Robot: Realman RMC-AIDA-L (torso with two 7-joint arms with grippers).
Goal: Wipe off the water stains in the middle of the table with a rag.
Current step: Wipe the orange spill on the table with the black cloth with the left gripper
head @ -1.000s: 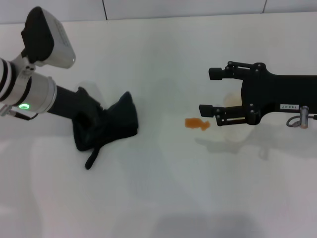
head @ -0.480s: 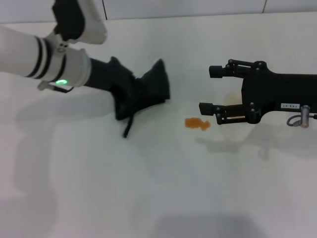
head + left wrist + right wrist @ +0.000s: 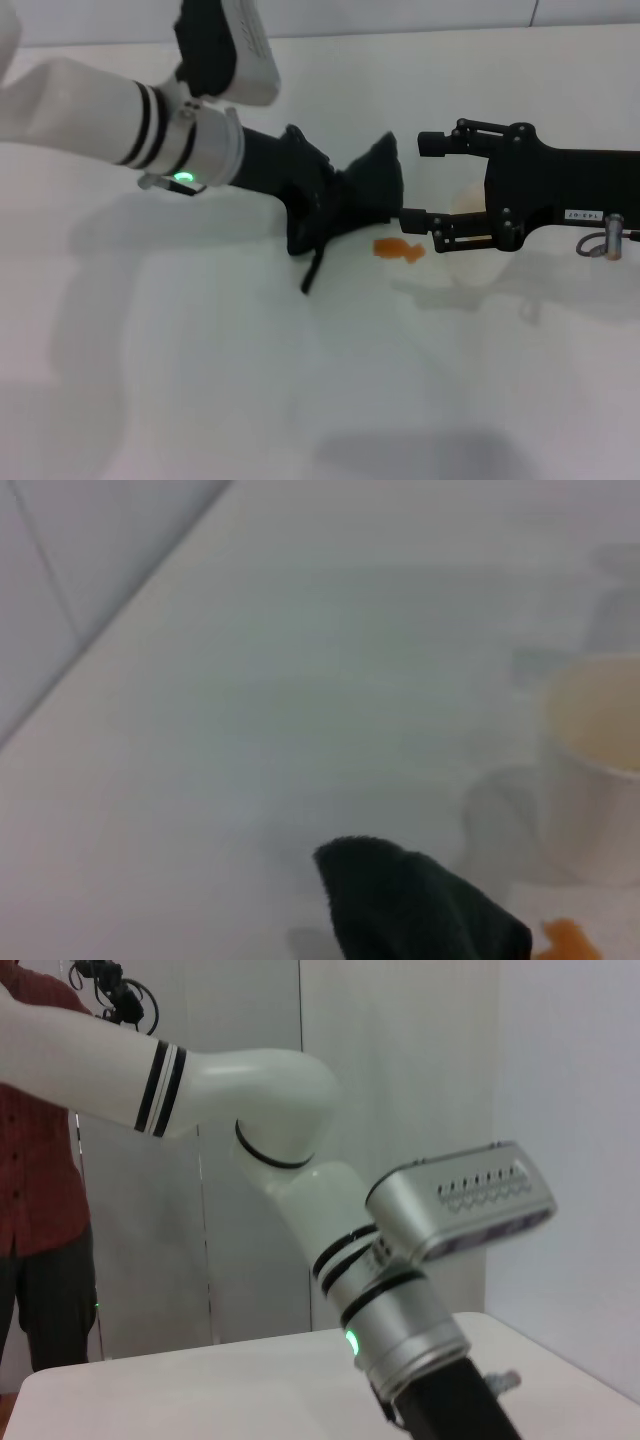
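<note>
On the white table [image 3: 200, 380] lies the water stain [image 3: 398, 249], a small orange blot, also seen in the left wrist view as a stain [image 3: 570, 942] at the picture's edge. My left gripper [image 3: 322, 203] is shut on the dark rag [image 3: 367, 188], whose tail [image 3: 312, 272] hangs down. The rag's edge reaches just behind and left of the stain; in the left wrist view the rag [image 3: 420, 910] bulges into the picture. My right gripper [image 3: 414, 180] stands open just right of the stain, its lower finger close to the rag's edge.
A white translucent cup [image 3: 468, 208] stands between and behind the right gripper's fingers, also visible as the cup [image 3: 595, 770] in the left wrist view. The right wrist view shows my left arm [image 3: 390, 1300] and a person in a red shirt [image 3: 40, 1160] beyond the table.
My left arm has carried the rag rightward across the table, from the left side to right beside the stain. The right arm has not moved.
</note>
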